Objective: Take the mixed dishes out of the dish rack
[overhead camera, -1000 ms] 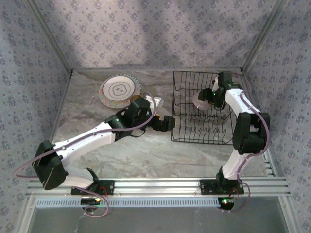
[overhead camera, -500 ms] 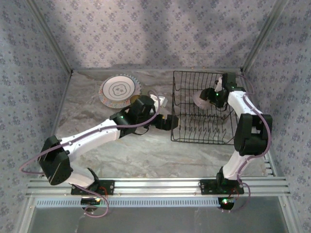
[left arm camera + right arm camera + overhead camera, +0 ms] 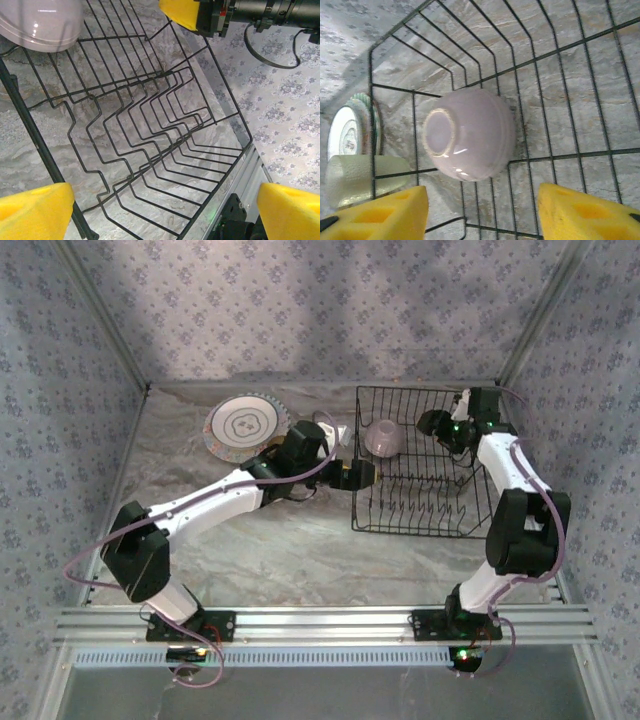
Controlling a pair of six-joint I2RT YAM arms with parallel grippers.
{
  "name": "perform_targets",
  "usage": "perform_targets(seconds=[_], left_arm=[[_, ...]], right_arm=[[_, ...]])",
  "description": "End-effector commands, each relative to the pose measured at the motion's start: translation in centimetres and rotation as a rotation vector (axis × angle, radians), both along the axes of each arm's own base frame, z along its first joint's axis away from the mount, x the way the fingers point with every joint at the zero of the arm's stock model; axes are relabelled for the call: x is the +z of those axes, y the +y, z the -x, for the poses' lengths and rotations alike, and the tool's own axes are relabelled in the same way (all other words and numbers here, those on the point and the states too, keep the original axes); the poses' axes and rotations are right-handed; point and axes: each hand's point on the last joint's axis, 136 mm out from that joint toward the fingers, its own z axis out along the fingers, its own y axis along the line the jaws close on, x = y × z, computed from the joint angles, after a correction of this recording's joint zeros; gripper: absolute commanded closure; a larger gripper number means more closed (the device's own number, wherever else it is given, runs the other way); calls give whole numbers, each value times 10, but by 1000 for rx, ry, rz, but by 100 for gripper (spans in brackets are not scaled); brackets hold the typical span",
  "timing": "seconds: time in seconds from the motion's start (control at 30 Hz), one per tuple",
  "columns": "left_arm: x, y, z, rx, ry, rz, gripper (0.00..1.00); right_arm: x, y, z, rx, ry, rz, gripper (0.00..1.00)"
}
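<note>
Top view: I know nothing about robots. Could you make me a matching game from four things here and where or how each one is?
Things:
1. bowl
2. plate
3. cup
4. left pincer

Places or states:
A. open, at the left wall of the rack
B. upside down inside the rack
C. on the table, farthest from the rack
D. on the table, between plate and rack

Pairs: 1-B, 2-C, 3-D, 4-A

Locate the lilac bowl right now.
In the top view the lilac bowl sits inside the dish rack, at its far-left corner, with the ringed plate outside to its left.
</note>
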Motion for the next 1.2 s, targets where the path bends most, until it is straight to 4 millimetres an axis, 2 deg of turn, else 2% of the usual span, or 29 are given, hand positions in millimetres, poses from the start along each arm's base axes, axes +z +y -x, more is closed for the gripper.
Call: perform_targets(seconds=[0.0, 0.1, 0.27, 0.57, 0.7, 0.97, 1.17], left_arm=[[20, -6, -4, -14, -22, 58, 6], [22, -4, -4, -15, -40, 62, 5], [26, 1, -1, -13, -63, 72, 2], [23, 25, 3, 34, -70, 57, 1], [21, 31, 4, 48, -71, 52, 1], [14, 36, 5, 56, -63, 43, 1], [11, 37, 6, 53, -57, 37, 1]], right_arm=[[2, 5, 1, 36, 20, 136, 11], [0, 11, -5, 72, 28, 203, 0], [-12, 33, -19, 155, 92, 333, 0], [-37, 71, -43, 259, 166, 395, 0], [-46, 88, -46, 299, 190, 403, 0], [-72, 92, -50, 328, 273, 459, 0], [-92, 89, -44, 366, 363, 501, 0]])
